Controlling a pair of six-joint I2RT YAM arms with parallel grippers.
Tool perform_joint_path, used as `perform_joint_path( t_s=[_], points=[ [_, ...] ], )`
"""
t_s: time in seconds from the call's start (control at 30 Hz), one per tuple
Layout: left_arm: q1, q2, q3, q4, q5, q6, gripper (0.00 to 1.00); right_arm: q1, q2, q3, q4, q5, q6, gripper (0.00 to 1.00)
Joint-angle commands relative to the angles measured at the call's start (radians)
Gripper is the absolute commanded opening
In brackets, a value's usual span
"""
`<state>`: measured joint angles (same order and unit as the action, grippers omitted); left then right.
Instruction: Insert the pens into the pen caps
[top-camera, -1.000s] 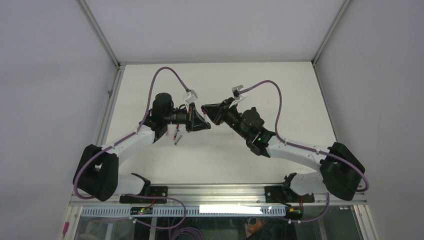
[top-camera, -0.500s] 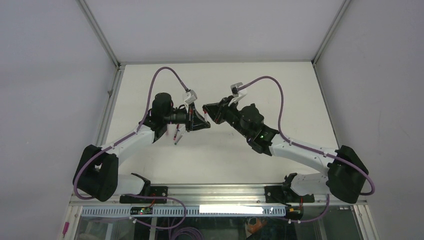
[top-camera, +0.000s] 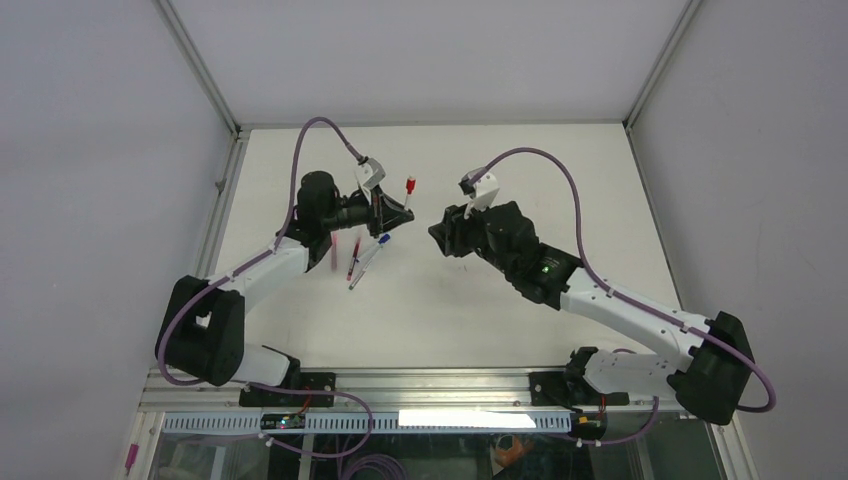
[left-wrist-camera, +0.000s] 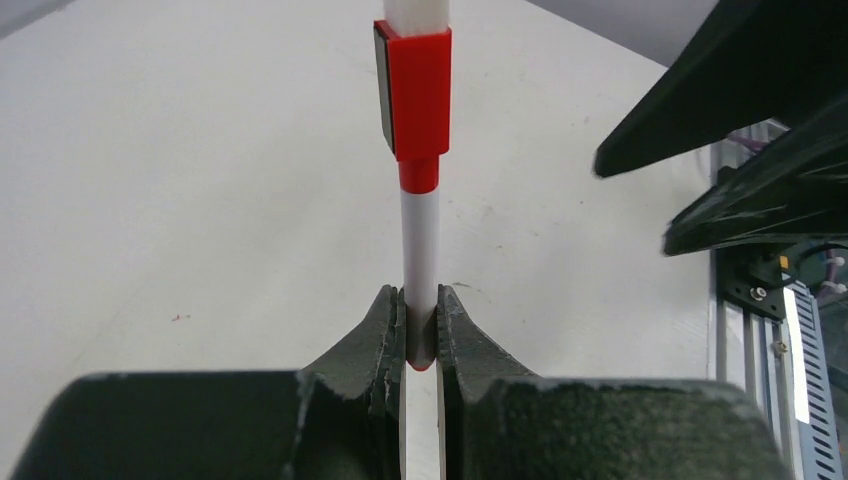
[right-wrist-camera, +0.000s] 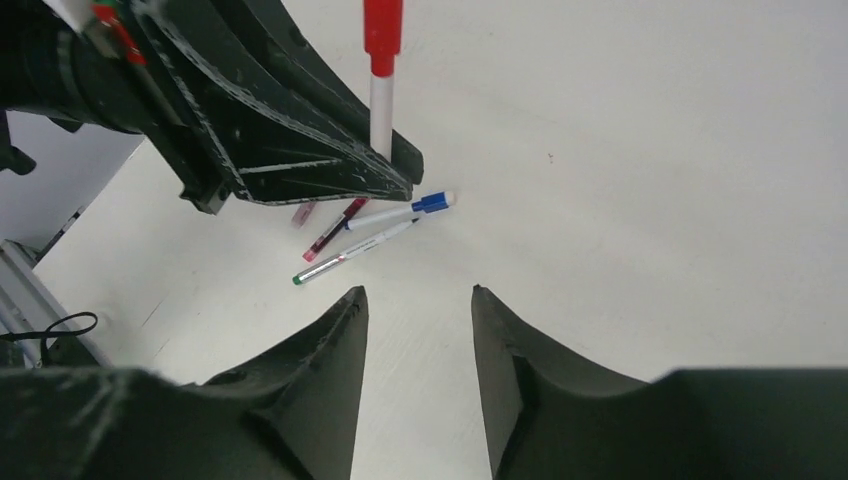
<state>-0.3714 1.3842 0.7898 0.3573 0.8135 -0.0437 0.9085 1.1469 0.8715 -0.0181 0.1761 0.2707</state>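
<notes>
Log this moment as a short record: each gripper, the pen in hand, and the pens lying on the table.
left gripper: shut on a white pen, near its bare end
white pen: red cap on its far end, held off the table
right gripper: open, empty, apart from the white pen
on table: blue-capped pen, green-tipped pen without a cap, dark red pen, close together near the left gripper
unclear: pink item beside them, mostly hidden
</notes>
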Motion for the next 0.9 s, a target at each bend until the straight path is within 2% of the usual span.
perform_joint_path(
  t_s=[0.0,0.1,0.27,0.53,0.7,0.87],
  points=[
    [-0.003,0.041,-0.033,0.072,-0.096,0.003,0.0,-0.028,-0.091,0.054,0.007,0.046,-0.065,0.48],
    [-0.004,0.049,-0.043,0.019,-0.18,-0.042,0.0,-0.067,-0.118,0.015,-0.005,0.05,-0.056,0.51],
    [-0.018,0.076,-0.02,-0.177,-0.387,-0.113,0.0,-0.119,-0.146,-0.073,-0.024,0.028,-0.015,0.52],
    [-0.096,-0.008,-0.052,-0.374,-0.722,-0.126,0.0,-0.177,-0.088,-0.107,-0.016,-0.043,-0.001,0.52],
    [-0.133,-0.03,-0.075,-0.445,-0.806,-0.135,0.0,-0.183,-0.03,-0.087,-0.016,-0.066,0.005,0.52],
    [-0.163,-0.019,-0.077,-0.469,-0.809,-0.159,0.0,-0.183,-0.014,-0.084,-0.021,-0.061,0.032,0.52]
  ],
)
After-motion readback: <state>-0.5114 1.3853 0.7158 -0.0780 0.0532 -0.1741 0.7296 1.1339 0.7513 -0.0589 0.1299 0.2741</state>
